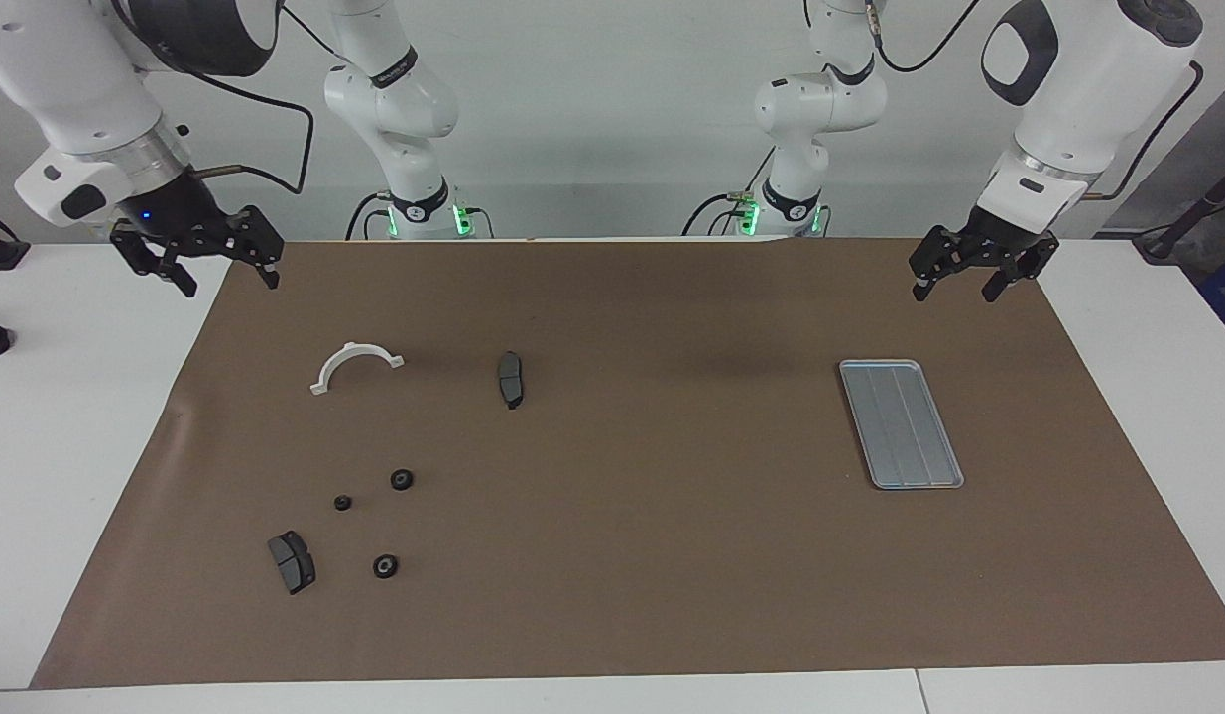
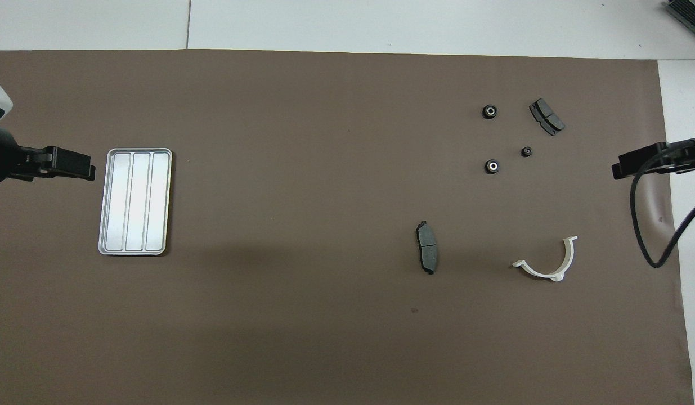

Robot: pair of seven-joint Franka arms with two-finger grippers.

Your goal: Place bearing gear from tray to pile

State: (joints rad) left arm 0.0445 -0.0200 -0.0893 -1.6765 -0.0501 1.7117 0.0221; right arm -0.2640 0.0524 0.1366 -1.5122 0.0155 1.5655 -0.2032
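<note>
Facing view: right hand (image 1: 223,280) spread wide over mat's (image 1: 632,555) edge; left hand (image 1: 957,286) wide near tray (image 1: 900,423).

Tray (image 1: 901,424) at the left arm's end of the table (image 1: 632,555); pile (image 1: 340,526) at the right arm's end, farther from the robots than the bracket (image 1: 355,366).

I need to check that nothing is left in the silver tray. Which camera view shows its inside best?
The overhead view: the tray is seen from almost straight above, all three channels bare and bright. The facing view shows the tray foreshortened and at a slant, its ridges fainter, though nothing shows in it there either.
</note>
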